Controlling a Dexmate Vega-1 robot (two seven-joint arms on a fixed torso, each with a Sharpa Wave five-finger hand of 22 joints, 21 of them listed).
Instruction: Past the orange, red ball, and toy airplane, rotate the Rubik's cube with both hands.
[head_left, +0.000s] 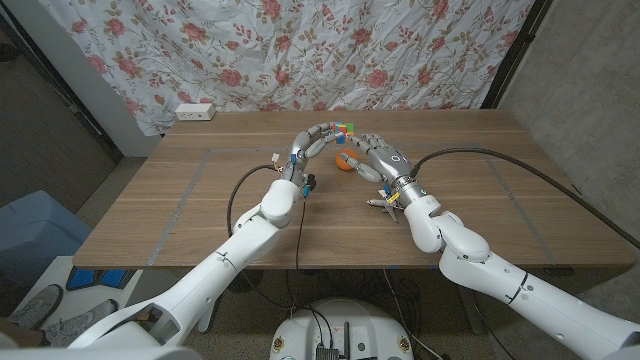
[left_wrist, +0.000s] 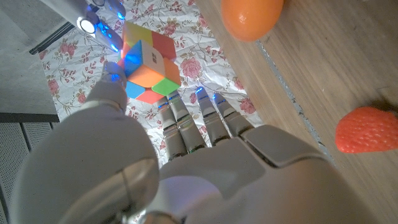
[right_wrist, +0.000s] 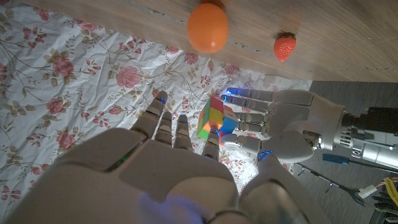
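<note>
Head view: Rubik's cube (head_left: 344, 130) held btwn left hand (head_left: 312, 139) & seemingly right hand (head_left: 377, 156) fingertips.

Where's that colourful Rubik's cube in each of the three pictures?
Head view: Rubik's cube held up between both hands, top centre.
Left wrist view: upper left, past the fingers.
Right wrist view: centre, between both hands.
Shared landmark: the orange on the table.

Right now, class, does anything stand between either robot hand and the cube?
Nothing visible does. The left robot hand and the right robot hand both already touch the cube, which they hold up between them. The orange and the strawberry lie on the table, clear of the cube.
</note>
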